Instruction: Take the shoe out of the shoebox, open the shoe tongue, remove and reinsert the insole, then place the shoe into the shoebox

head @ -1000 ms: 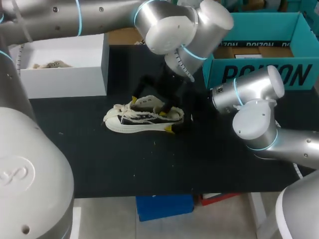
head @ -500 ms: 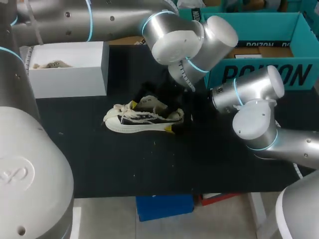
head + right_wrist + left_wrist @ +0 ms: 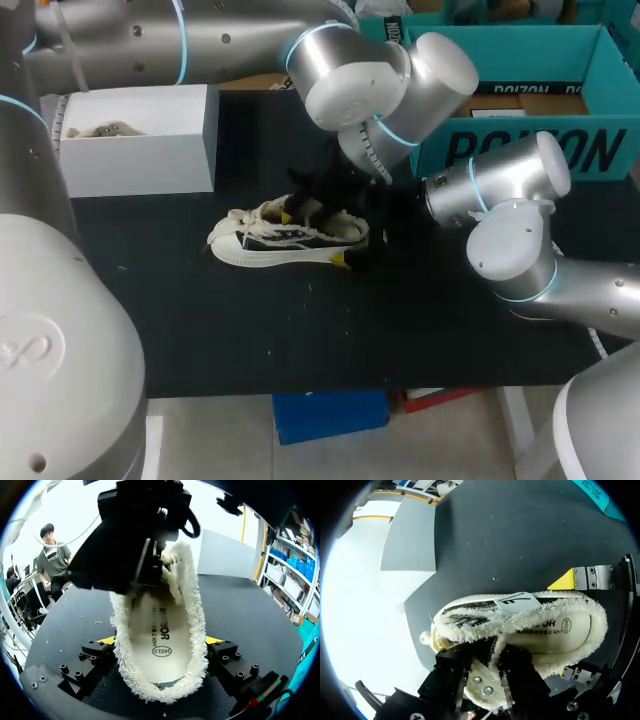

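Note:
A cream and black shoe lies on its sole in the middle of the black table. My left gripper reaches down into its opening from above. Seen from the left wrist, its gripper is shut on the fluffy tongue, one finger on each side. My right gripper has the heel between its fingers. In the right wrist view both fingers press the fluffy collar, so this gripper is shut on the shoe. The insole lies flat inside.
An open white box with something beige in it stands at the back left of the table. An open teal shoebox stands at the back right, close behind my right arm.
My left gripper has come down into the shoe's opening and its fingers have closed on the tongue. The right arm and the shoe have stayed in place.

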Tool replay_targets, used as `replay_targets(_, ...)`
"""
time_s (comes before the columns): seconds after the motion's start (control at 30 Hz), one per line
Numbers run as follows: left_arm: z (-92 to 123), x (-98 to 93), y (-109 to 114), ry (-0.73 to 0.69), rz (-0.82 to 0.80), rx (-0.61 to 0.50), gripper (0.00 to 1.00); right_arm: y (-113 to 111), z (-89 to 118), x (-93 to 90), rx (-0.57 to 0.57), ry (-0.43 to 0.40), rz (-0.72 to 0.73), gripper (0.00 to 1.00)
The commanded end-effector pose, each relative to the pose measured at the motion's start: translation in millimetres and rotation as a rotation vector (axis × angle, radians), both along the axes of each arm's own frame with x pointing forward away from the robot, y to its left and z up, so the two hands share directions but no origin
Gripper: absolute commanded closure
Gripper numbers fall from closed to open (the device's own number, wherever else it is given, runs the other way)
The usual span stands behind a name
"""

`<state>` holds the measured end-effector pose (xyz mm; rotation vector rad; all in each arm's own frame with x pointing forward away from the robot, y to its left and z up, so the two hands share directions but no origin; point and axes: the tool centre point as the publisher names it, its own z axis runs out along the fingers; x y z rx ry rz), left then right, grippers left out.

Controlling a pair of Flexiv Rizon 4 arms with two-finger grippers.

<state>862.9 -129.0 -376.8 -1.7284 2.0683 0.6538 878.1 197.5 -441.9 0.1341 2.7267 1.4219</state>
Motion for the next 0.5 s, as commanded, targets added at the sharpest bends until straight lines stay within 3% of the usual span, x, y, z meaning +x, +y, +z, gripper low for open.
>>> replay_targets(0.03,4.9,-1.1,3.0,-0.004,-0.006,-0.006,1.00,2.8,-1.8,1.3,-0.002,0.001,-0.002,1.00)
replay_targets(0.5,27.8,2.1,3.9,-0.037,-0.008,-0.047,1.00,2.8,-1.8,1.3,-0.002,0.001,-0.002,1.00)
